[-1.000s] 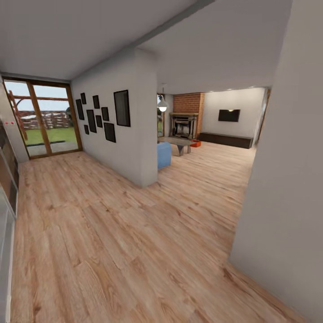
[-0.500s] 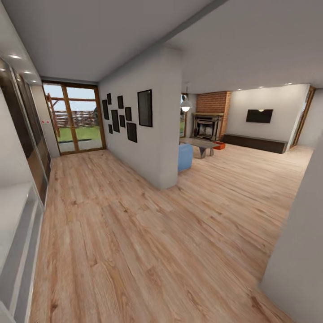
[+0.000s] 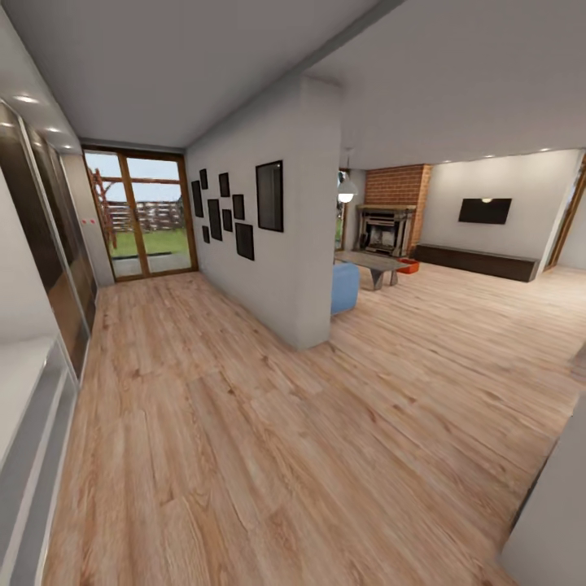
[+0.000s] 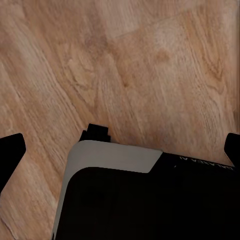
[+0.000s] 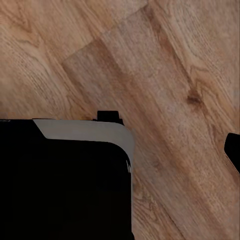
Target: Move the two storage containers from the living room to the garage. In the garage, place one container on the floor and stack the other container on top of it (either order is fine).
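Left gripper (image 4: 120, 150) hangs over wood-plank floor (image 4: 150, 65) in its wrist view, its two dark fingertips (image 4: 11, 150) at opposite edges of the picture, spread wide with nothing between them. Right gripper is harder to read: one dark fingertip (image 5: 232, 150) shows at the picture's edge, the other is hidden, so I cannot tell whether it is spread or clenched. Below each wrist camera sits the robot's black base with a pale grey corner (image 4: 115, 157).

One orange-red container (image 3: 408, 265) shows in the head view, small and far off, on the living room floor just beside the grey table (image 3: 374, 264) and in front of the brick fireplace (image 3: 387, 229). A second one cannot be made out.

Near the table, a blue sofa end (image 3: 344, 287) pokes out from behind a white partition wall (image 3: 313, 244) that carries a cluster of dark picture frames (image 3: 236, 213). A pendant lamp (image 3: 347, 192) hangs beyond the sofa. Right of the fireplace, a dark screen (image 3: 484, 211) hangs on the far wall above a long low cabinet (image 3: 480, 264).

Left of the partition, a hallway runs to wood-framed glass doors (image 3: 142, 213) with grass and a fence outside. Dark glossy panels (image 3: 45, 244) line the hallway's left wall. A white wall corner (image 3: 553, 521) stands close at lower right.
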`<state>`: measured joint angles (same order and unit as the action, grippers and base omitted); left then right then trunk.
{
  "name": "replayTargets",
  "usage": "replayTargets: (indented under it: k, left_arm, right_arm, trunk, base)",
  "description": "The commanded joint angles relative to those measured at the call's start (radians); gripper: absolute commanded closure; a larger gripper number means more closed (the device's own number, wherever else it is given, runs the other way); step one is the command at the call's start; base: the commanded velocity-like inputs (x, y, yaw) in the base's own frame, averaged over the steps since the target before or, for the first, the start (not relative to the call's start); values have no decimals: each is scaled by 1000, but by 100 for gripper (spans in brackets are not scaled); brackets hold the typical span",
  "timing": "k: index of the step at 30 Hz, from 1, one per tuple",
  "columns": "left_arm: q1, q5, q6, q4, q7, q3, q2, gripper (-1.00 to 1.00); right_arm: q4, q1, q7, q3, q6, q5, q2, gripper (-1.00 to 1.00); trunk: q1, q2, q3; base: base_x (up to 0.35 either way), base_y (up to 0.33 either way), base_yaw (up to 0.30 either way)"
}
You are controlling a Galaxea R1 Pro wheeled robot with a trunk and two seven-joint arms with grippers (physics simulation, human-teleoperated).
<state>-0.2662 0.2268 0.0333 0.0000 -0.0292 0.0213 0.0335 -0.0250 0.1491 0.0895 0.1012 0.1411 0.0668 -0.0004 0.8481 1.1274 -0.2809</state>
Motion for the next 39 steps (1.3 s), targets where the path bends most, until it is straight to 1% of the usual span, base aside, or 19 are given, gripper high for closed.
replayTargets:
  k: [1, 12, 21, 29, 33, 39]
  left_arm:
    - [-1, 8, 3, 0, -3, 2, 0, -100]
    - [-1, 7, 3, 0, -3, 2, 1, -100]
    - [-1, 8, 3, 0, -3, 2, 1, -100]
    - [-1, 7, 3, 0, -3, 2, 0, -100]
    - [-1, 7, 3, 0, -3, 2, 0, -100]
    - [-1, 6, 3, 0, -3, 2, 0, -100]
  right_arm:
    - [-3, 1, 2, 9, 5, 7, 0, -100]
    - [-3, 1, 7, 7, 5, 9, 3, -100]
    - [-3, 1, 10, -1, 1, 20, 1, -100]
    - [-3, 1, 11, -1, 1, 20, 0, -100]
    - [-3, 1, 10, 7, 2, 10, 3, -100]
    - [-3, 1, 10, 14, 3, 5, 5, -100]
  trunk:
    - [1, 1, -1]
    - [1, 1, -1]
    - [1, 1, -1]
    - [1, 1, -1]
    - [1, 1, -1]
    - [1, 1, -1]
  base:
    - [324, 0, 0]
    - [324, 0, 0]
    - [324, 0, 0]
    - [324, 0, -3]
    - [324, 0, -117]
    - [324, 0, -246]
